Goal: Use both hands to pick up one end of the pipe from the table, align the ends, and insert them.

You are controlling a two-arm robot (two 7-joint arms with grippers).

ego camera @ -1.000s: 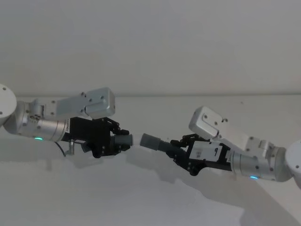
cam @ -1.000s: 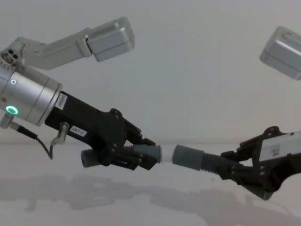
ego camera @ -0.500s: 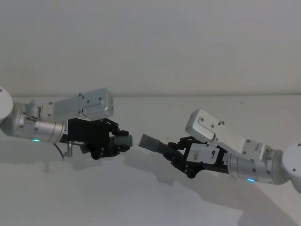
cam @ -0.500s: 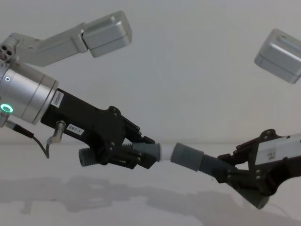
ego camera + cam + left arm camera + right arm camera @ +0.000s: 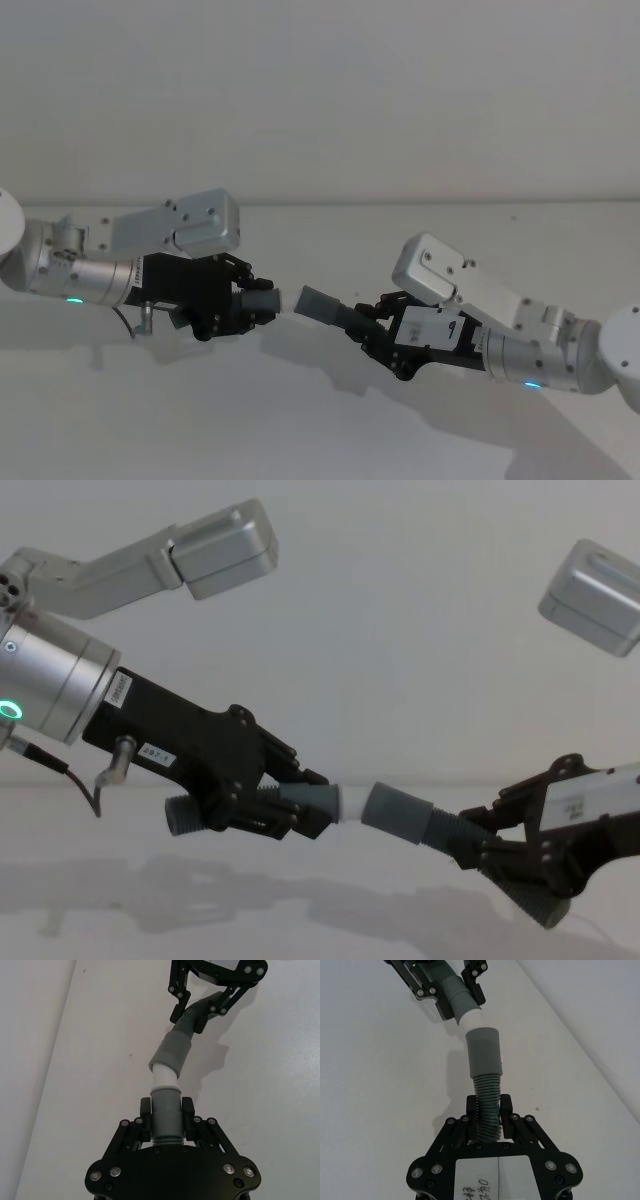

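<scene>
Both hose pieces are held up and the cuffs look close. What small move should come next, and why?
Probably push the right tool toward the left tool along the cuff axis. In the left wrist view the white tip already sits at the mouth of the plain grey cuff, but much white still shows and the two pieces meet at a slight angle, so straighten while pushing.

We see the left black two-finger gripper (image 5: 268, 805) clamping the white-tipped grey corrugated hose (image 5: 322, 802), its tip meeting the plain-cuffed grey corrugated hose (image 5: 400, 815) clamped by the right black two-finger gripper (image 5: 500, 852), above the white table (image 5: 300, 920).
</scene>
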